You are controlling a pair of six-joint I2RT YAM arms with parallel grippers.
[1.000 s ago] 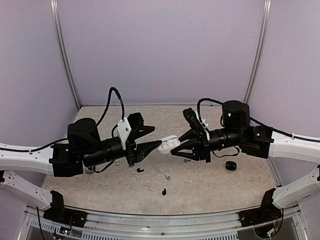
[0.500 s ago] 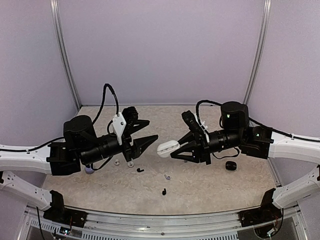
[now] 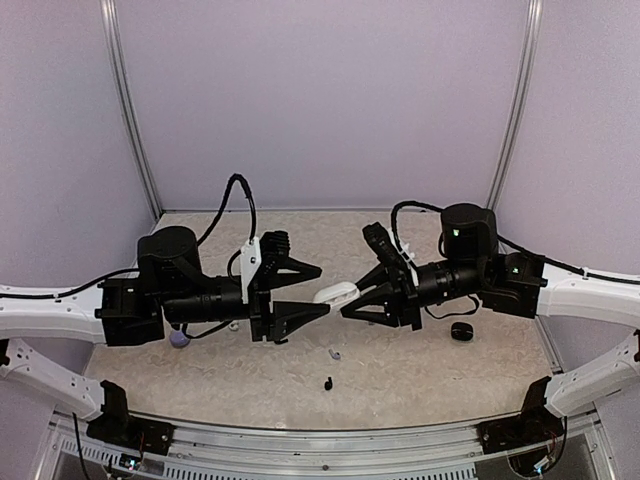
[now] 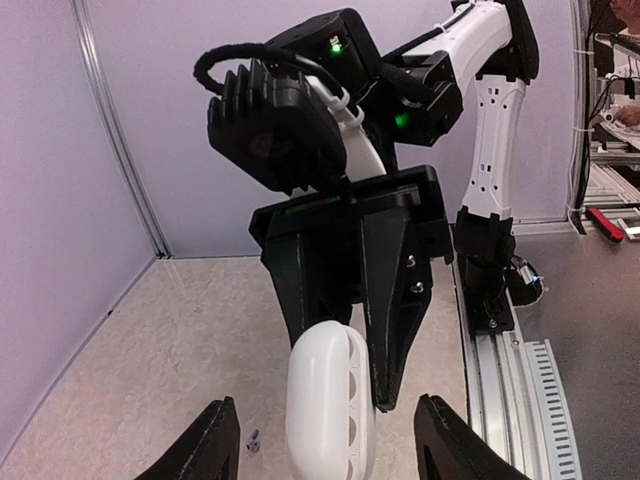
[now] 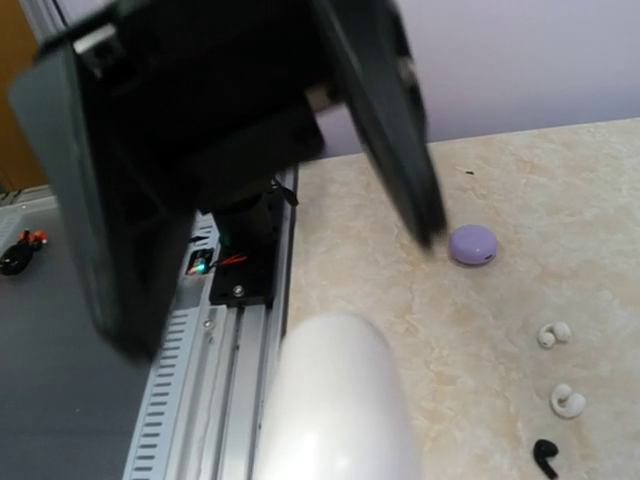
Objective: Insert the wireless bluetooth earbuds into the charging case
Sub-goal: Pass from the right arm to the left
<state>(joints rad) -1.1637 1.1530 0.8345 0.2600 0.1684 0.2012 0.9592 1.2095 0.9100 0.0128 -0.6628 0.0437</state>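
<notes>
Table point(image 3: 420, 370): one, pale and marbled, with lilac walls on three sides.
Arms: two, a left arm point(image 3: 60, 315) and a right arm point(image 3: 590, 295). They reach in from opposite sides, and their tips meet above the middle of the table.
Left gripper point(image 3: 324, 290): its two black fingers stand apart with nothing between the pads. It faces the right gripper.
Right gripper point(image 3: 352, 298): its two fingers are clamped on the white case, holding it off the table and pointing it at the left gripper.
Cases: three in all.
White case point(image 4: 325, 410): one, pebble-shaped and gripped at its back end. Its free end reaches the gap between the left fingers. I cannot tell whether it touches them.
Purple case point(image 5: 472, 244): one, lying on the table under the left arm.
Black case point(image 3: 461, 331): one, lying on the table under the right arm, well apart from the purple one.
Earbuds: all the visible ones lie loose on the table, and none is in a case.
White earbuds point(image 5: 553, 334): two, one just beside the other point(image 5: 568, 401), near the purple case.
Black earbud point(image 5: 545, 455): one, just past the white pair in the right wrist view.
Top view: two more small pieces lie on the near side of the grippers. One is a pale earbud point(image 3: 334, 353) and one is a dark earbud point(image 3: 327, 382). I cannot tell whether the dark one is the black earbud already counted.
</notes>
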